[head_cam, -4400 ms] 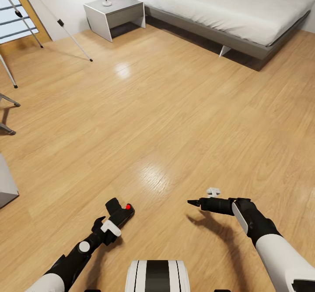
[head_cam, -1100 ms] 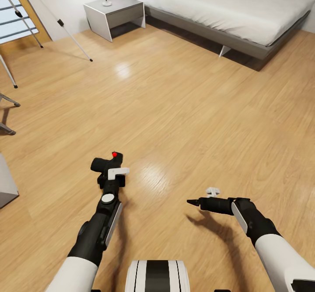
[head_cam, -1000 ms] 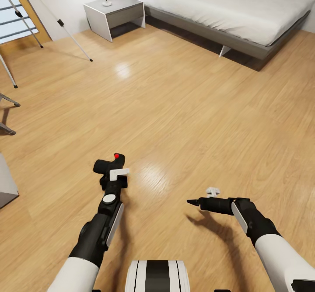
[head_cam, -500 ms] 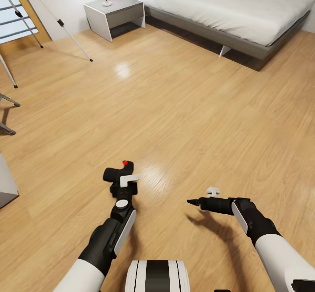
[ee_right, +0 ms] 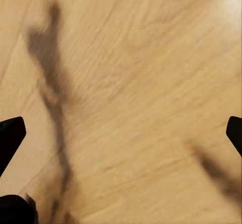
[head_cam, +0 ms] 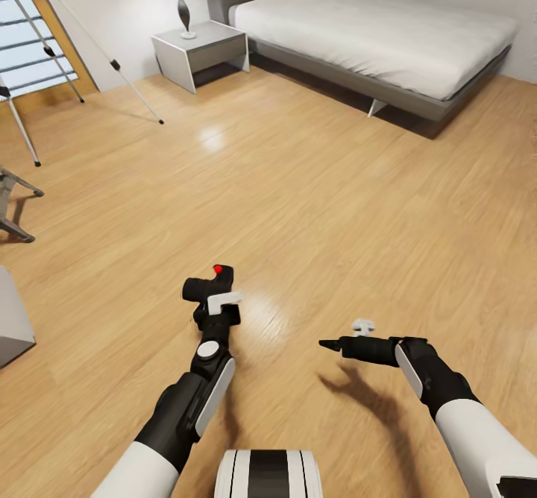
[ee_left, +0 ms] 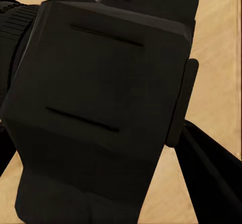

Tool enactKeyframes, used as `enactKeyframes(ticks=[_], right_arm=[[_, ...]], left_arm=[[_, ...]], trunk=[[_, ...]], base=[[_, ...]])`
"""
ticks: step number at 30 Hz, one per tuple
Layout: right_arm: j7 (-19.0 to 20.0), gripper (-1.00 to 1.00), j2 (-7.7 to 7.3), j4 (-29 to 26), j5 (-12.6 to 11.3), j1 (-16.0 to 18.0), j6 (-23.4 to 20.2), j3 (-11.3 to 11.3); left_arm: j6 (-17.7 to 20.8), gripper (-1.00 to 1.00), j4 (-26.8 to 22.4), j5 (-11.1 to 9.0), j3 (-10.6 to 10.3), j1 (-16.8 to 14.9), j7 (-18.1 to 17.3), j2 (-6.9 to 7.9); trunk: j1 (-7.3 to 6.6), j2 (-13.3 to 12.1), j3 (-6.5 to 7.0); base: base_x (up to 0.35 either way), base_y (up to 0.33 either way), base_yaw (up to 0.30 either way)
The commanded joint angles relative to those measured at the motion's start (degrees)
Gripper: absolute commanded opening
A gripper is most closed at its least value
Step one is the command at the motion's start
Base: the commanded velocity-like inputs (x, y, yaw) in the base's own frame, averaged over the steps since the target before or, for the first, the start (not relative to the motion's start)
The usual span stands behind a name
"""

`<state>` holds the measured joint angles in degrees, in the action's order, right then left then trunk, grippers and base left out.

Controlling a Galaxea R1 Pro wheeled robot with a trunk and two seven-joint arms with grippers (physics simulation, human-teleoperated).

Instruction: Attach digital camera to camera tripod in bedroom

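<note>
My left gripper (head_cam: 213,298) is shut on the digital camera (head_cam: 202,287), a small black body with a red button on top, held out above the wood floor. In the left wrist view the camera's black body (ee_left: 101,108) sits close between the fingers. The camera tripod (head_cam: 115,65) stands far off at the upper left by the window; its thin silver legs with black joints show, while its head is out of the picture. My right gripper (head_cam: 328,345) hovers over bare floor, open and empty; its fingertips (ee_right: 10,133) stand wide apart in the right wrist view.
The bedroom's low grey bed (head_cam: 373,36) lies at the back right. A grey nightstand (head_cam: 201,47) with a dark-based lamp (head_cam: 183,10) stands left of it. Metal legs (head_cam: 15,185) and a grey block (head_cam: 11,319) sit at the left edge. Open wood floor (head_cam: 298,185) stretches ahead.
My left arm has lifted the camera from low by the base to out in front and shifted it slightly right. The head view has tilted up a little. The right arm is unmoved.
</note>
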<state>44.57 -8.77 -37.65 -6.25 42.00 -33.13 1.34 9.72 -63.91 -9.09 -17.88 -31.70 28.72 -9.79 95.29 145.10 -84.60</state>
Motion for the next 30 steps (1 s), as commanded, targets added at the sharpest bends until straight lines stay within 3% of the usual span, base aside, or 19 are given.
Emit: enactKeyframes(ticks=[1, 8, 12, 20, 25, 26, 30], right_arm=[[0.03, 1.00, -0.01, -0.04, -0.43, 0.01, -0.45, 0.06], [0.14, 1.00, -0.01, -0.19, -0.43, 0.01, -0.45, 0.06], [0.22, 1.00, -0.10, -0.32, -0.43, 0.01, -0.54, 0.06], [0.26, 1.00, -0.30, -0.40, -0.44, 0.01, -1.03, 0.06], [0.32, 1.00, -0.47, -0.82, -0.50, 0.01, -1.33, -0.01], [0.33, 1.00, -0.50, -0.98, -0.50, 0.01, -1.39, -0.04], [0.33, 1.00, -0.53, -1.16, -0.51, 0.01, -1.46, -0.08]], left_arm=[[0.25, -1.00, -0.18, -0.79, -0.13, -0.03, -0.21, 0.03], [0.29, -1.00, -2.43, -7.12, 0.00, -0.03, -2.59, 0.38], [0.36, -1.00, -3.65, -13.17, 0.06, -0.03, -2.71, 1.03], [0.48, -1.00, -6.17, -19.46, 0.12, -0.03, -2.70, 3.41], [0.82, -1.00, -12.36, -23.77, 0.17, 0.39, -2.89, 7.38], [0.92, -1.00, -14.68, -26.59, 0.17, 0.91, -2.95, 9.61], [0.97, -1.00, -18.18, -35.59, 0.17, 1.69, -3.08, 14.64]], trunk=[[-0.03, 0.00, 0.19], [-0.21, -0.10, 1.74], [-0.32, -0.15, 2.63], [-0.52, -0.26, 4.40], [-0.65, -0.32, 5.51], [-0.68, -0.34, 5.73], [-0.78, -0.39, 6.62]], base=[[0.000, 0.000, 0.000], [0.000, 0.000, 0.000], [0.000, 0.000, 0.000], [0.000, 0.000, 0.000], [0.000, 0.000, 0.000], [0.000, 0.000, 0.000], [0.000, 0.000, 0.000]])
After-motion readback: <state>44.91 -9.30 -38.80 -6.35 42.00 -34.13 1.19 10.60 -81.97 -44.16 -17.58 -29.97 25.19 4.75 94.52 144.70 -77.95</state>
